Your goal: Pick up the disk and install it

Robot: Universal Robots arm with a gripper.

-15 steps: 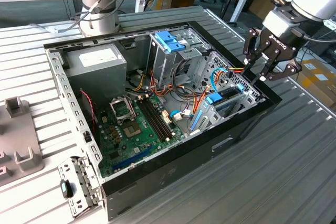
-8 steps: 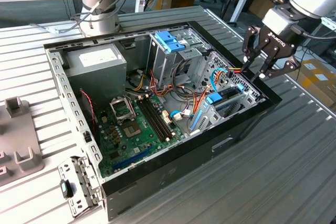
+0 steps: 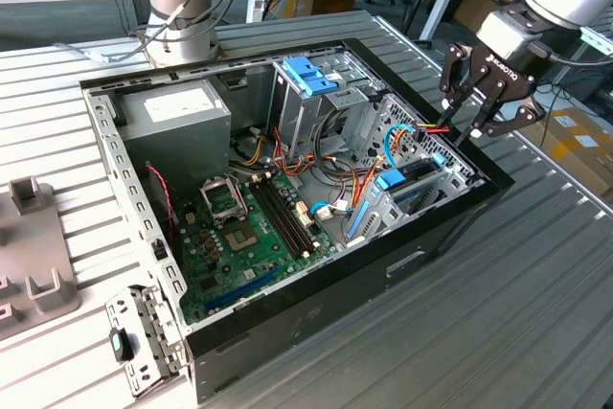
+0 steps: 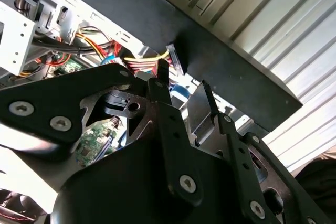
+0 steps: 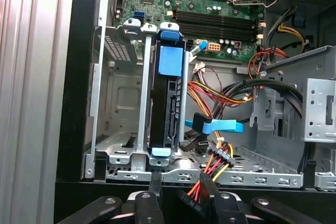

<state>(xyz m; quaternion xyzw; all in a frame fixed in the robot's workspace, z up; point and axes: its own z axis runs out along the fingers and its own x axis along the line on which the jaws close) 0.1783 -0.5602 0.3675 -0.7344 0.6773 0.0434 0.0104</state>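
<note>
We see our claw [image 3: 476, 107] empty, fingers apart, hovering over the case's edge [image 3: 479, 200], near the disk [image 5: 167, 103] seated upright in its bay

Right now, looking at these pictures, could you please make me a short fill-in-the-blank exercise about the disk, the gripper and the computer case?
1. The disk with blue rails sits on its edge inside a metal ____ of the computer case.
2. The gripper hovers over the case wall at the exterior view's ____ side.
3. The gripper holds ____.
4. Beside the disk, a blue-tabbed connector lies among ____ and yellow wires.

Missing words: bay; right; nothing; red
</note>
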